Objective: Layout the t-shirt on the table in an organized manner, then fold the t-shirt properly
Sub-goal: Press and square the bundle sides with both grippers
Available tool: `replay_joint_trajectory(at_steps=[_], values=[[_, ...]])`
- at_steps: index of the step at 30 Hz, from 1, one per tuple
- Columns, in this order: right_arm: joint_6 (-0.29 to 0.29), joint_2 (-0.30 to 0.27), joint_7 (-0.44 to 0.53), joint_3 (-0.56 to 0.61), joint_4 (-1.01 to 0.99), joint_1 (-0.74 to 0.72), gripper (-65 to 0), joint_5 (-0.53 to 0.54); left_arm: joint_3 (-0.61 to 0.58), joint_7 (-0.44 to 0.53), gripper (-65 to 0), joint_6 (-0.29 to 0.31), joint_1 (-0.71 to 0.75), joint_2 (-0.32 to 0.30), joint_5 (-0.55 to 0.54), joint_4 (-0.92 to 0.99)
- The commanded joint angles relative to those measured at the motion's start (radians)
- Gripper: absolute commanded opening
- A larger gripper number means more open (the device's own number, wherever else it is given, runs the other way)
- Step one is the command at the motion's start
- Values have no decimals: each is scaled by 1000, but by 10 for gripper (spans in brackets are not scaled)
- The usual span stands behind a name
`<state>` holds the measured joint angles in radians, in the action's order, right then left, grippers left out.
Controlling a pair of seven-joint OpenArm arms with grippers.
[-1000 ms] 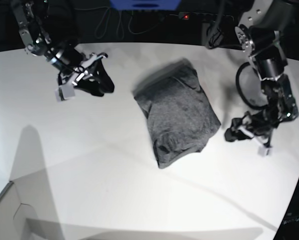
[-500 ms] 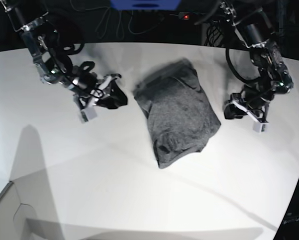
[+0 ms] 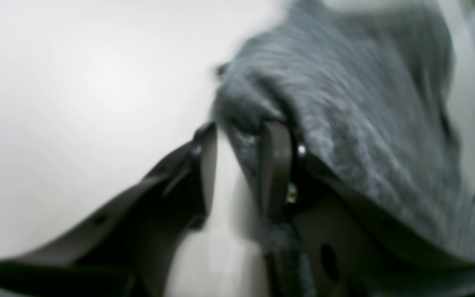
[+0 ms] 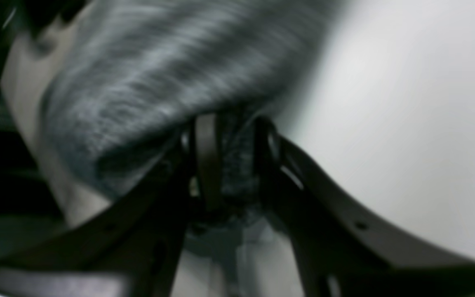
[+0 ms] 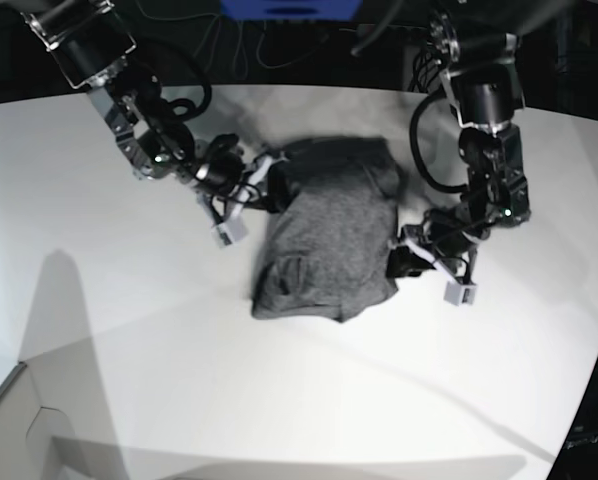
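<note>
Dark heather-grey t-shirt [image 5: 329, 235] lies bunched mid-table [image 5: 129, 330], far of centre; right gripper [image 4: 231, 136] pinches cloth at its left edge, left gripper [image 3: 239, 165] at its right edge, narrowed with cloth between fingers.

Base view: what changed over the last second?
Both arms swung in to the shirt: right gripper took its far edge, left gripper reached the opposite edge. The bundle shifted and changed shape. It stays bunched on the table.
</note>
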<state>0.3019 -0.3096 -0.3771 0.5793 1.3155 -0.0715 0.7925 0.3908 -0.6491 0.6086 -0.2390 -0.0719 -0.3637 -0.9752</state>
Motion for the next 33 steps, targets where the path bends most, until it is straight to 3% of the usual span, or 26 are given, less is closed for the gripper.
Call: replay_joint_trajectory(at_steps=[1, 6, 11, 20, 28, 33], values=[[10, -1, 11, 9, 17, -11, -519, 12, 1, -31, -460, -28, -7, -10, 45, 20], [10, -6, 13, 46, 17, -3, -520, 12, 6, -33, -460, -28, -39, -13, 44, 22], [10, -33, 14, 12, 17, 11, -520, 12, 7, -45, -460, -28, -38, -33, 42, -35], [10, -121, 14, -137, 19, 54, -521, 15, 130, -263, -460, -36, 169, -27, -41, -347], [12, -125, 7, -354, 144, 192, -521, 15, 116, -262, -460, -34, 321, 59, -45, -413], [12, -127, 7, -385, 232, 246, -521, 14, 116, -269, -460, -29, 356, 93, -48, -419]])
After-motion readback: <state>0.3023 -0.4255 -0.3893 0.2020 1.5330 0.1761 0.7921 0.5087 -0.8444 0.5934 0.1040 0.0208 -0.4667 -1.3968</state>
